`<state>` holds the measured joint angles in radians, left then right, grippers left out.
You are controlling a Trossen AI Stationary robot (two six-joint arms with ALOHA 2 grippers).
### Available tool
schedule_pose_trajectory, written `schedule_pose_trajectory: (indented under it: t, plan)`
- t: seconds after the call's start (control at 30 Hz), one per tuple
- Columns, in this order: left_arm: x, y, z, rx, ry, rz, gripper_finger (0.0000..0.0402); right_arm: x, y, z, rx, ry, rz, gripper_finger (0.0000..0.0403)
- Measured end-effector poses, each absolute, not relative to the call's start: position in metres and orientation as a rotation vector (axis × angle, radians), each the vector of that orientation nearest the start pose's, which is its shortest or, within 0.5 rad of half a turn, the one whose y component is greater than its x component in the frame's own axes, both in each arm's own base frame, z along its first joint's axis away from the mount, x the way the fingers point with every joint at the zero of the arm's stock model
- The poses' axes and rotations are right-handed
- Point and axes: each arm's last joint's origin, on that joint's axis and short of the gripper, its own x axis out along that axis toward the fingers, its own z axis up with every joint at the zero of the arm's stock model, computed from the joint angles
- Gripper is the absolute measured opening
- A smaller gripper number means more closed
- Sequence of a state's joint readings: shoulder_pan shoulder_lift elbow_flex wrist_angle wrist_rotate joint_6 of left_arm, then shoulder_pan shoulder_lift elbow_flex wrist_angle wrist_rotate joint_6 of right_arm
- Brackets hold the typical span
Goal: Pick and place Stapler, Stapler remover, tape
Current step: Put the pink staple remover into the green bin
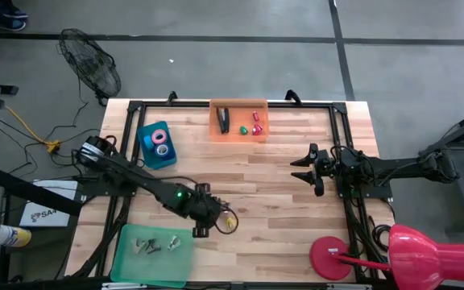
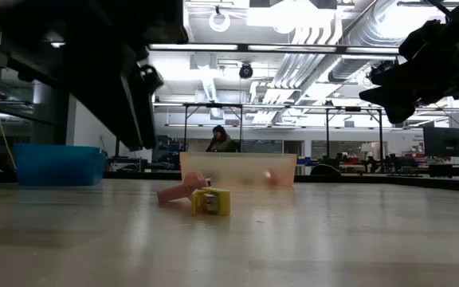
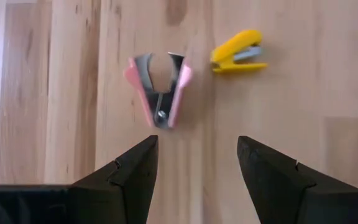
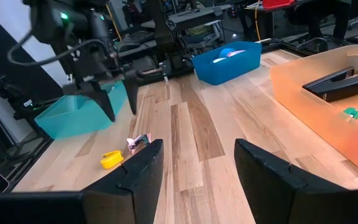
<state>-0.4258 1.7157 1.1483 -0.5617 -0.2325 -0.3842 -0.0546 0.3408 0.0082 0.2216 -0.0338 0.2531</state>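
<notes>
Two small pieces lie loose on the bench (image 1: 296, 209): a pink staple remover (image 3: 159, 90) with claws spread, and a yellow mini stapler (image 3: 238, 51) just beside it. The left tool (image 3: 196, 163) hangs above, fingers wide and empty, with the remover toward its eleven o'clock in the wrist view. Judged best: shift over the remover, drop straight, and close across its pink sides. The right tool (image 4: 197, 165) waits open near the bench's three o'clock edge.
</notes>
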Motion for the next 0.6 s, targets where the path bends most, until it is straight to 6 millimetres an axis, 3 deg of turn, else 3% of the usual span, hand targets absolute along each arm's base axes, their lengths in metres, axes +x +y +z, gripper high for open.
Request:
schedule_pose_trajectory:
  t: [0.3,0.6]
  plan:
    - [0.312,-0.112,0.168,0.009,0.995,0.066,0.0214,0.118,-0.005,0.158,0.257,0.108,-0.035,0.0189]
    - [0.32,-0.101,0.147,0.038,1.0,-0.021,0.0214,0.118,-0.005,0.158,0.258,0.108,-0.034,0.0189]
